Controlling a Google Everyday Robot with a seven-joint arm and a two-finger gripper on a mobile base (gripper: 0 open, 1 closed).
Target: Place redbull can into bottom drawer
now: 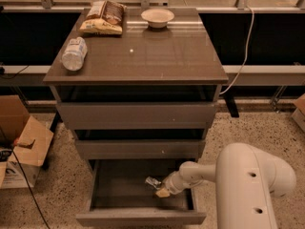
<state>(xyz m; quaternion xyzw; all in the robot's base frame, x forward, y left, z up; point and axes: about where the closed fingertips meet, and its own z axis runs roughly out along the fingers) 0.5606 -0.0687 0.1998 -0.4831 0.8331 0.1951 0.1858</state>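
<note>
The bottom drawer (pixel 140 218) of the grey-brown cabinet is pulled open, showing its dark shallow tray. My gripper (pixel 159 187) reaches in from the right, low inside the drawer at its right-middle. It is opening around the redbull can (pixel 152 182), a small shiny silver can that sticks out to the left of the fingertips, just above the drawer floor. My white arm (pixel 248 185) fills the lower right corner.
The two upper drawers (pixel 138 116) are closed. On the cabinet top lie a clear water bottle (pixel 74 54), a chip bag (pixel 104 18) and a white bowl (pixel 157 17). Cardboard boxes (pixel 24 147) stand on the floor at left. A white cable (pixel 245 46) hangs at right.
</note>
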